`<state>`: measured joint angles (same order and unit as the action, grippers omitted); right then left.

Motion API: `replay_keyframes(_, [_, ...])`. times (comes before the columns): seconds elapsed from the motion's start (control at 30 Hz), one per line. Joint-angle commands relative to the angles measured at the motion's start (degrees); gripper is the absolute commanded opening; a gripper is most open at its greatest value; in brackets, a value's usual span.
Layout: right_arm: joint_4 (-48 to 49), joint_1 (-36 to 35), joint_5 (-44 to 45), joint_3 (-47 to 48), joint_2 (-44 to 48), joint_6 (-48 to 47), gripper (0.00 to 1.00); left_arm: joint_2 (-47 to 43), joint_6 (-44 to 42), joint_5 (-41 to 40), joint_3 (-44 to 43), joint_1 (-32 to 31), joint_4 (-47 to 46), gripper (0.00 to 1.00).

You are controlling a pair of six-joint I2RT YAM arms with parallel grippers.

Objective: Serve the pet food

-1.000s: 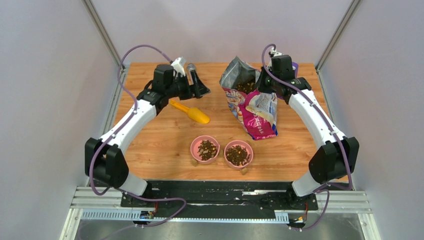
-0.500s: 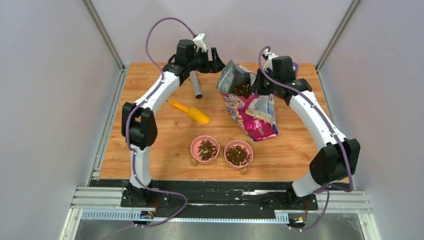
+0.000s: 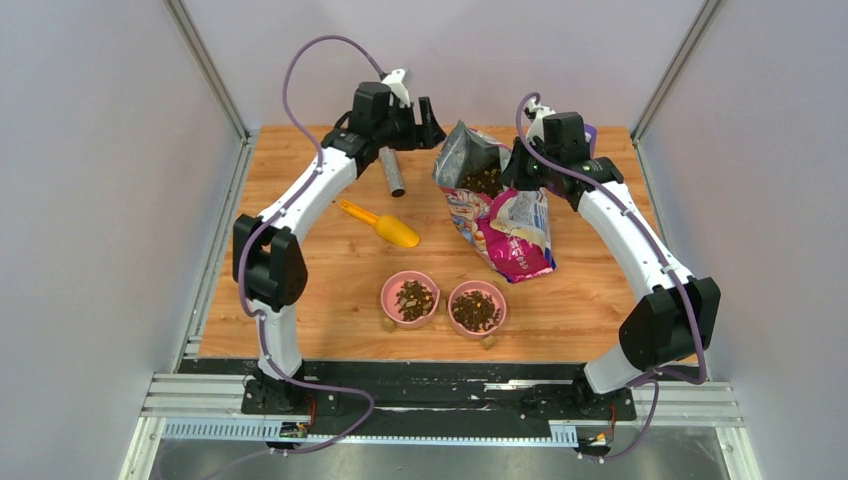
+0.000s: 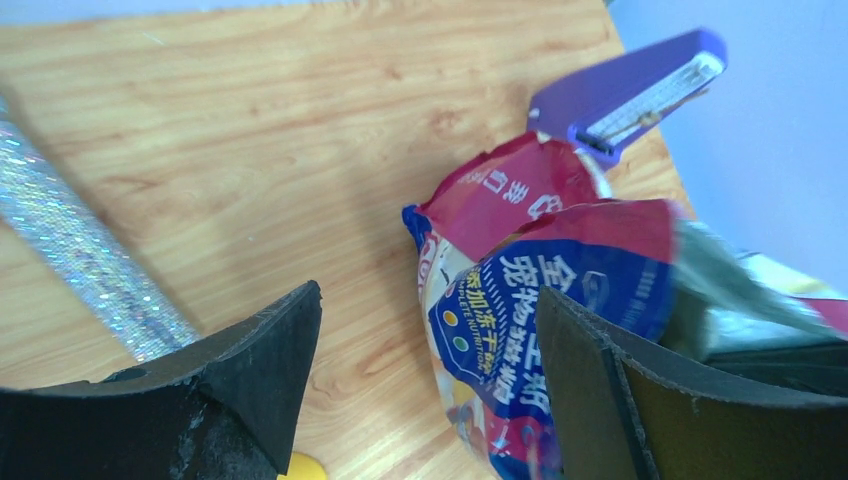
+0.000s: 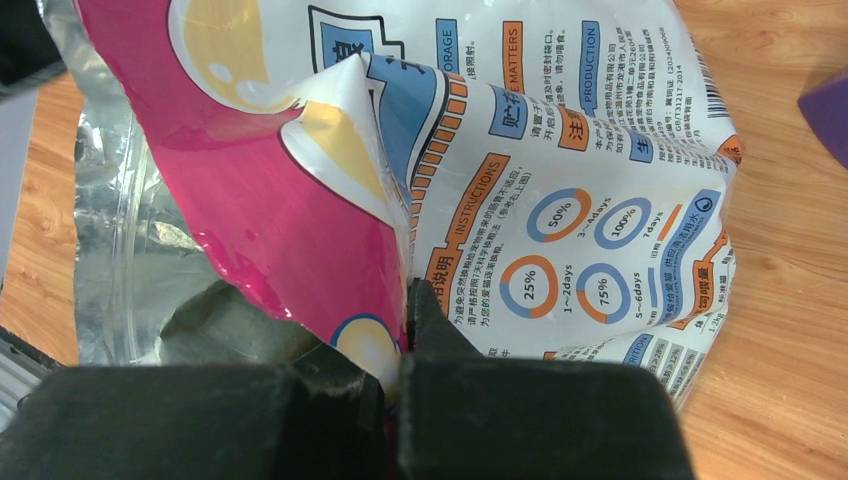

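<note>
Dark brown pet food fills two pink bowls, the left bowl (image 3: pixel 410 297) and the right bowl (image 3: pixel 476 308), and more pet food (image 3: pixel 487 178) shows in the open mouth of the pink bag (image 3: pixel 505 220). My right gripper (image 3: pixel 522 165) is shut on the bag's rim (image 5: pixel 390 250) and holds the bag open. My left gripper (image 3: pixel 432 118) is open and empty, just left of the bag's top edge; the bag (image 4: pixel 560 290) lies between and beyond its jaws in the left wrist view.
A glittery silver tube (image 3: pixel 392 174) lies at the back, also seen in the left wrist view (image 4: pixel 80 260). A yellow scoop (image 3: pixel 385 226) lies left of centre. A purple stapler-like object (image 4: pixel 625 90) sits behind the bag. A few loose kibbles lie beside the bowls.
My left arm has moved back and a little right, beside the bag's top. The right gripper has kept its hold.
</note>
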<state>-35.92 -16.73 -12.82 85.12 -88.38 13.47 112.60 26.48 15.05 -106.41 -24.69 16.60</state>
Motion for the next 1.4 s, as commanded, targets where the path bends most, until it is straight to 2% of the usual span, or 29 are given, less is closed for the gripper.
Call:
replay_keyframes(0.0, [2.71, -1.14, -2.51, 1.17, 2.60, 1.91, 0.00, -9.80, 0.40, -3.71, -0.59, -0.01, 0.14, 0.86])
replay_keyframes(0.1, [2.76, -1.21, -1.92, 1.11, 2.70, 1.91, 0.00, -11.65, -0.43, -0.67, -0.52, -0.01, 0.32, 0.88])
replay_keyframes(0.2, [2.79, -1.24, -1.86, 1.06, 2.80, 1.91, 0.00, -11.35, -2.61, 6.82, -1.23, -0.05, 1.64, 0.89])
replay_keyframes(0.27, [2.81, -1.32, -1.94, 1.05, 2.99, 1.96, 0.00, -10.95, -2.34, 8.98, 0.38, -0.26, 1.97, 0.90])
replay_keyframes(0.43, [3.56, -1.45, -2.99, 0.45, 3.04, 2.02, 0.00, -9.49, -2.03, 10.85, 4.91, -0.88, 0.01, 0.90])
replay_keyframes(0.57, [3.73, -2.20, -3.01, -0.16, 3.23, 1.83, 0.00, -5.57, -1.35, 11.90, 1.85, -1.06, -0.61, 0.88])
replay_keyframes(0.63, [3.70, -2.70, -2.46, -0.81, 3.63, 2.17, 0.00, -3.05, 1.17, 14.51, -0.36, -1.13, -0.63, 0.84])
replay_keyframes(0.83, [3.55, -3.99, -0.36, -2.13, 4.21, 2.55, 0.00, -0.05, 3.64, 16.27, -1.53, -1.69, -1.73, 0.67])
replay_keyframes(0.97, [3.36, -4.36, 0.54, -2.19, 4.32, 2.28, 0.00, 0.65, 4.59, 12.83, -2.65, -1.77, -0.43, 0.48])
replay_keyframes(1.03, [3.08, -4.45, 0.63, -2.20, 4.26, 2.05, 0.00, 1.02, 5.55, 11.96, -3.47, -1.77, 0.00, 0.37])
replay_keyframes(1.07, [2.72, -4.46, 0.74, -2.03, 4.27, 1.93, 0.00, 1.12, 6.02, 11.68, -3.81, -1.77, 0.14, 0.25])
replay_keyframes(1.1, [1.97, -4.48, 0.76, -1.83, 4.31, 1.91, 0.02, 1.46, 6.89, 11.30, -4.55, -1.77, 0.48, 0.18])
replay_keyframes(1.13, [1.59, -4.48, 0.78, -1.50, 4.42, 1.91, 0.10, 1.61, 7.30, 11.09, -5.53, -1.77, 0.86, 0.05])
replay_keyframes(1.17, [1.10, -4.45, 0.60, -1.20, 4.59, 1.91, 0.22, 1.96, 8.13, 10.67, -6.07, -1.75, 1.96, 0.02])
replay_keyframes(1.27, [0.59, -4.46, 0.91, -0.62, 6.26, 1.86, 0.65, 1.94, 10.31, 8.51, -8.03, -1.68, 4.31, 0.00])
replay_keyframes(1.3, [0.59, -4.45, 1.85, -0.47, 7.08, 2.17, 0.75, 1.51, 11.88, 6.99, -8.25, -1.68, 5.39, 0.00])
replay_keyframes(1.37, [0.87, -4.45, 1.91, -0.19, 9.14, 1.47, 0.89, 0.54, 14.58, 4.63, -8.39, -1.60, 6.61, 0.00])
